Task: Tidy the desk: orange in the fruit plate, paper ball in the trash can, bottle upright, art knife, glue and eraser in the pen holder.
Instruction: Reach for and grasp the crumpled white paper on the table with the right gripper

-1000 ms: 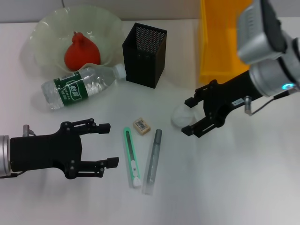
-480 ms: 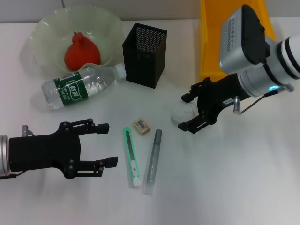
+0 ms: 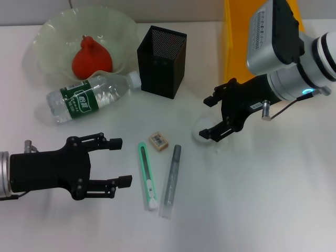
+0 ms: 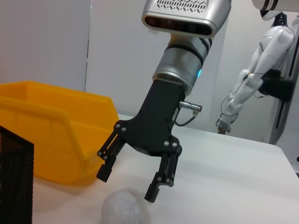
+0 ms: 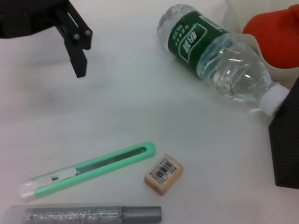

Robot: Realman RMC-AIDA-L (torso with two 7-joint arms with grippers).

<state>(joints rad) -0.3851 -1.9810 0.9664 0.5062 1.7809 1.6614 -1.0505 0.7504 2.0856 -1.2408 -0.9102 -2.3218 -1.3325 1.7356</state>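
Right end effector (image 3: 212,116) open, above paper ball (image 3: 200,131); left parked.

Black right gripper (image 3: 213,116) w/ screws; silver wrist, cyan LED.

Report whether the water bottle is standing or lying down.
Lying down. The water bottle rests on its side on the desk, white cap toward the pen holder.

The orange (image 3: 91,59) sits in the plate (image 3: 52,37) at 11 o'clock; the bottle (image 3: 92,97) lies on its side just below. The black holder (image 3: 161,62) stands at 12. Knife (image 3: 147,176), glue (image 3: 170,181) and eraser (image 3: 158,140) lie at 6, the paper ball (image 3: 201,131) at 3.
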